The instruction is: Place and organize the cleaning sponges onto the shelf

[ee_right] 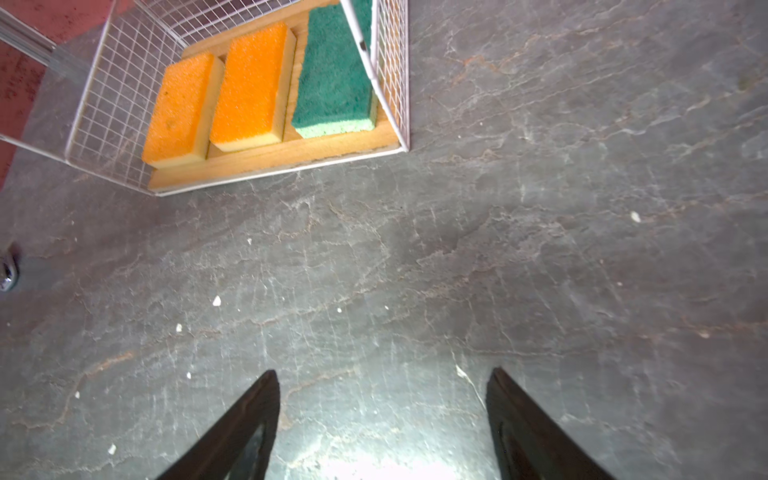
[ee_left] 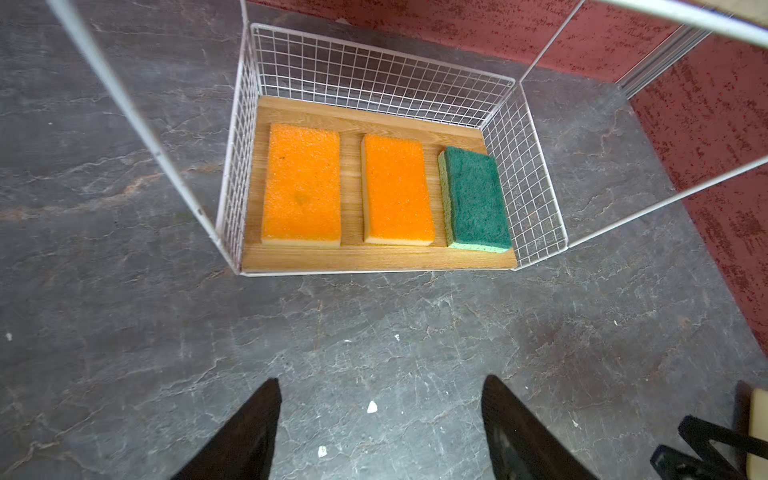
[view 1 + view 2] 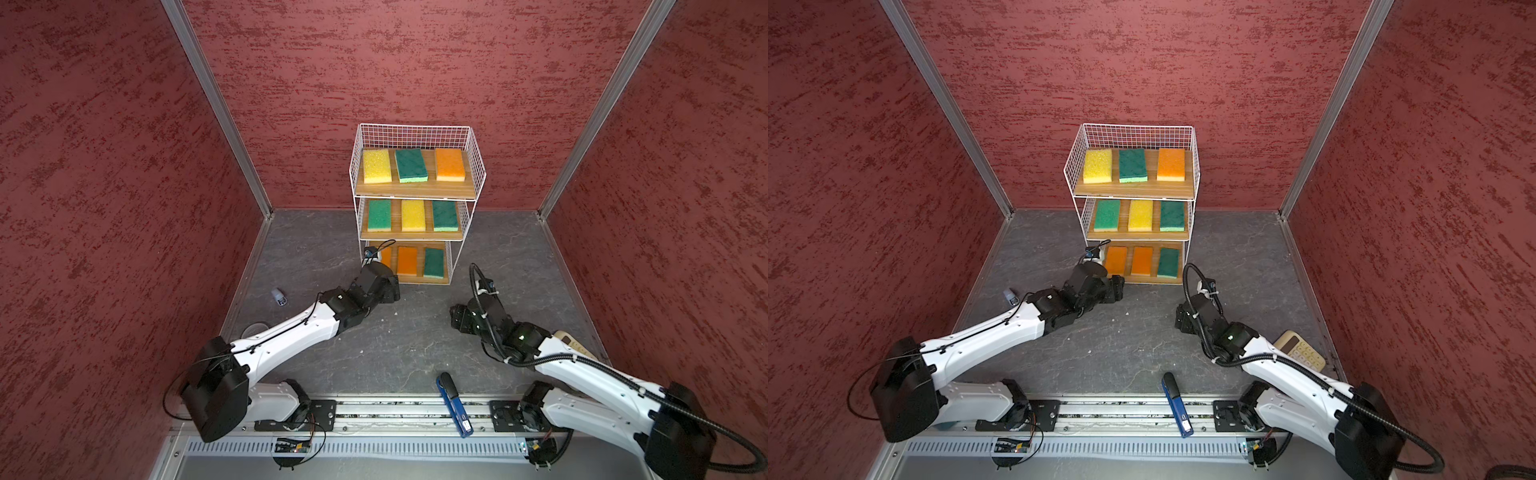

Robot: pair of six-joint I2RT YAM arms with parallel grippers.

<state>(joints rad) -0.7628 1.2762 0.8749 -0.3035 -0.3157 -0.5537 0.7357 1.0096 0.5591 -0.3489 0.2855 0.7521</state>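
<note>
Shelf: the white wire-grid shelf (image 3: 415, 135), with three light wooden boards, stood at the back of the dark, slate-veined counter (image 3: 415, 340), against a rough red wall.
Top tier: the top yellow sponge (image 3: 377, 166), top green sponge (image 3: 411, 165) and top orange sponge (image 3: 450, 164) lay flat, side by side.
Middle tier: the left green sponge (image 3: 379, 215), middle yellow sponge (image 3: 413, 215) and right green sponge (image 3: 445, 215) lay in a row.
Bottom tier: the left orange sponge (image 2: 301, 183), second orange sponge (image 2: 397, 189) and bottom green sponge (image 2: 476, 199) lay apart from one another.
Top views only: these showed the two upper tiers. They also showed a blue-and-black stapler (image 3: 453, 405) well in front of the shelf and a beige calculator (image 3: 1300, 351) off its front right. In a top view the left wrist hid part of the left orange sponge.
Wrist views only: these showed the textures of the bottom tier. The orange sponges had pebbly faces over cream foam, and the green one had a fuzzy dark pad over pale green foam. All three were rectangular slabs.
Left tool: the left tool (image 2: 380, 378) had its black tapered fingers spread wide with nothing between them. It was over bare counter just in front of the shelf's bottom tier.
Right tool: the right tool (image 1: 383, 370) was also wide and empty. It was over bare counter in front of the shelf's right corner, apart from it.
</note>
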